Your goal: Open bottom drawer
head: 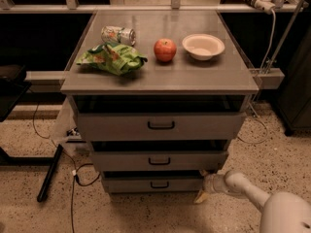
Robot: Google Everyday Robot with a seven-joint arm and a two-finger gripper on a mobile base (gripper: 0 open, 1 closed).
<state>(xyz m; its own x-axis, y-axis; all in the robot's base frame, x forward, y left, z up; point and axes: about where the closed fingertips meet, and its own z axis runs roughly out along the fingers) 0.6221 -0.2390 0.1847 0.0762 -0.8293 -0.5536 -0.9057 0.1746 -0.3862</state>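
The bottom drawer (131, 183) is the slimmest grey front at the foot of the cabinet, with a small black bar handle (159, 184) at its centre. It stands out a little from the cabinet, with a dark gap above it. My gripper (203, 186) reaches in from the lower right on a white arm (248, 191) and sits at the drawer's right end, well to the right of the handle. Its yellowish fingertips (200, 197) hang low by the drawer's bottom right corner.
The mid drawer (159, 160) and top drawer (160, 125) also stand slightly out. On the cabinet top lie a green chip bag (111, 58), a can (118, 34), a red apple (165, 49) and a white bowl (203, 46). Cables (77, 171) and a black bar (49, 173) lie on the floor at left.
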